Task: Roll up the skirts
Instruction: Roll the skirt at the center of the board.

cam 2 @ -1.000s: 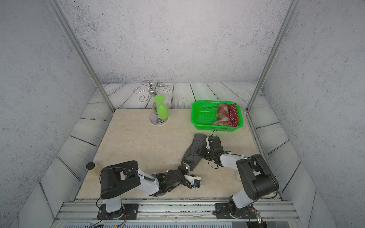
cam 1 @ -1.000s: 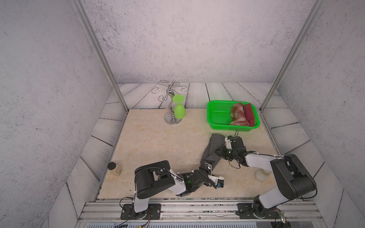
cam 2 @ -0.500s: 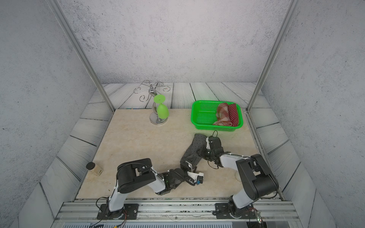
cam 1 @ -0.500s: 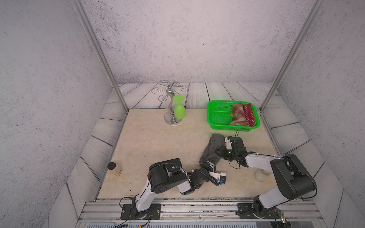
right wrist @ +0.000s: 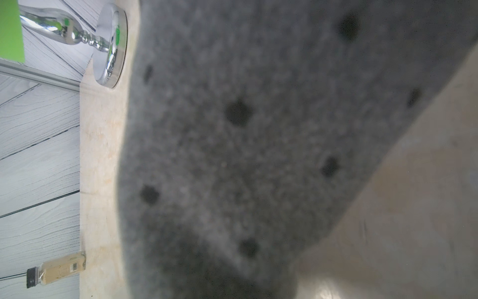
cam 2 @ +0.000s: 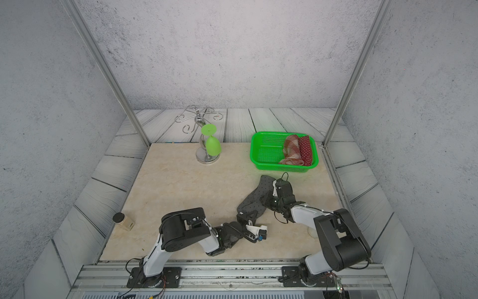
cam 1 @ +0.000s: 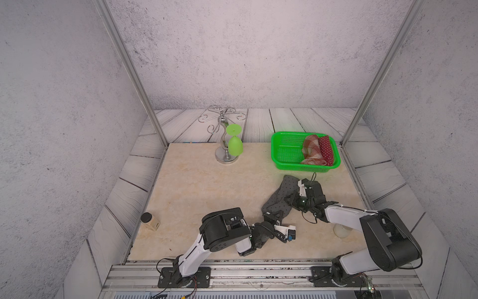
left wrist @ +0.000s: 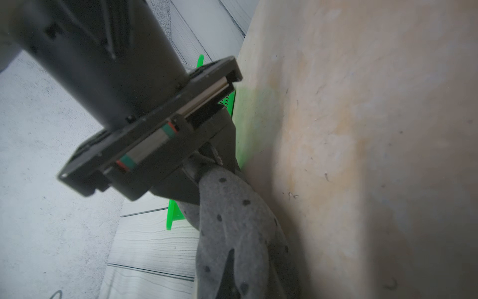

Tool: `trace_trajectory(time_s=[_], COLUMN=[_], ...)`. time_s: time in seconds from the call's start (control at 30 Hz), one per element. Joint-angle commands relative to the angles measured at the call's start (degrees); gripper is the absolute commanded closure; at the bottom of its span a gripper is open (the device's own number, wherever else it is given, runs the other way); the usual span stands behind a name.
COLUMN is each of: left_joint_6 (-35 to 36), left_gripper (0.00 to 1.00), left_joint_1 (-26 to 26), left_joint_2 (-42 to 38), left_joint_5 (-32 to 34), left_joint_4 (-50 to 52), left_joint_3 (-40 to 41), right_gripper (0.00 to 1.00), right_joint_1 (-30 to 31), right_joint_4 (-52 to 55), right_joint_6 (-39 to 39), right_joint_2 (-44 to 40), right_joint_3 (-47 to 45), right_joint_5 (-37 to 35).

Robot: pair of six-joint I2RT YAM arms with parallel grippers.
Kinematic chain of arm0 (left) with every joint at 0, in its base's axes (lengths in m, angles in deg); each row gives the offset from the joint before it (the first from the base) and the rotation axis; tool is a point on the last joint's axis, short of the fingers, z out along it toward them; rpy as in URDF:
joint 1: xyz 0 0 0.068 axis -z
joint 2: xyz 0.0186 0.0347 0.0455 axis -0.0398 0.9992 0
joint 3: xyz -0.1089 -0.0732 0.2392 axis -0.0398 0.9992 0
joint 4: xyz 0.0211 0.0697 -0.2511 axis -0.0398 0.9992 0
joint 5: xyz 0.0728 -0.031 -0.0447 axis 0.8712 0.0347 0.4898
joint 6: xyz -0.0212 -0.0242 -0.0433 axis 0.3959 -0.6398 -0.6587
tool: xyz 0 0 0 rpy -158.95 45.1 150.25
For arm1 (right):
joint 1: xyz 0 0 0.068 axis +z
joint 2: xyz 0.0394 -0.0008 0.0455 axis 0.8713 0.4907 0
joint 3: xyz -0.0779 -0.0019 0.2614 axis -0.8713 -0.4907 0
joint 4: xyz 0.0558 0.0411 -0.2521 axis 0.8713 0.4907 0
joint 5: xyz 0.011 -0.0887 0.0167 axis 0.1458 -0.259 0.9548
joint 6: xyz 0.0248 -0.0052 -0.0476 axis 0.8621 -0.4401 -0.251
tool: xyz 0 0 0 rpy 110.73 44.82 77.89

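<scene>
The dark grey dotted skirt [cam 1: 280, 196] [cam 2: 254, 196] lies as a long crumpled strip on the beige table. My left gripper [cam 1: 272, 218] [cam 2: 245, 218] is shut on its near end. In the left wrist view the skirt [left wrist: 232, 212] runs from my jaws to the right gripper [left wrist: 205, 167]. My right gripper [cam 1: 290, 200] [cam 2: 264, 200] is shut on the strip's middle, and grey cloth [right wrist: 245, 142] fills its wrist view. The plaid skirt [cam 1: 311, 150] [cam 2: 292, 150] and the dark red dotted skirt [cam 1: 326, 150] [cam 2: 306, 150] lie rolled in the green basket [cam 1: 283, 148].
A chrome stand [cam 1: 225, 155] holding a green goblet [cam 1: 234, 146] is at the back of the table. A small capped bottle [cam 1: 151, 222] lies at the table's left edge. A clear round object [cam 1: 341, 231] sits under the right forearm. Metal posts flank the table.
My left arm pushed forward to the skirt's near end and its jaws went from wide open to shut on the cloth. The right arm and the skirt's far end shifted a little to the right.
</scene>
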Motion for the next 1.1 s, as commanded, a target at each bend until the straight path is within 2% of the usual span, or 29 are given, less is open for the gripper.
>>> trace_trajectory(time_s=[0.0,0.1,0.17,0.3,0.43,0.47,0.5,0.57,0.6,0.67,0.73,0.87,1.07], left_joint_6=[-11.06,-23.3,-30.89,-45.81,-56.44,-58.55,-60.38,-65.12,-66.98,-70.56,-73.38,-80.39,-88.36], left_gripper=[1.0,1.0,1.0,1.0,1.0,1.0,1.0,1.0,1.0,1.0,1.0,1.0,1.0], left_joint_1=[-4.14,-5.38,-6.34,-9.71,-12.92,-13.74,-14.47,-16.17,-16.84,-18.05,-19.05,-22.31,-26.47], left_joint_2=[-3.01,-8.22,-10.25,-11.41,-9.41,-8.6,-7.87,-5.85,-4.89,-2.05,0.88,3.02,4.41], left_joint_5=[5.07,0.92,-2.19,-9.27,-11.9,-12.91,-13.93,-16.56,-17.66,-19.77,-21.05,-26.45,-35.79], left_joint_4=[13.51,20.5,23.24,22.86,14.28,12.0,10.39,6.72,5.0,0.1,-5.18,-5.26,-5.2], left_joint_3=[1.48,2.12,2.35,4.21,8.53,9.42,10.1,11.29,11.84,12.94,14.07,13.76,11.85], right_gripper=[0.96,0.86,0.82,0.84,0.87,0.82,0.73,0.48,0.4,0.27,0.21,0.15,0.11], right_joint_1=[-0.2,-0.26,-0.46,-0.76,-1.02,-1.09,-1.05,-1.15,-1.12,-1.16,-1.19,-1.25,-1.22], right_joint_4=[7.26,7.24,7.23,7.41,9.23,9.92,10.44,10.67,10.67,10.49,10.6,12.09,9.02], right_joint_6=[-1.44,-1.63,-1.81,-1.9,-2.37,-2.59,-2.84,-2.66,-2.45,-1.99,-1.98,-2.46,-2.07], right_joint_2=[-3.77,-4.97,-5.25,-5.09,-6.29,-6.57,-6.88,-8.46,-9.65,-13.11,-16.28,-19.34,-13.85], right_joint_3=[-2.32,-3.61,-4.47,-5.04,-4.95,-4.7,-4.47,-4.59,-4.79,-5.51,-5.89,-5.16,-2.94], right_joint_5=[3.02,2.82,2.92,3.36,2.43,2.5,2.46,2.33,2.09,1.54,1.16,1.33,3.99])
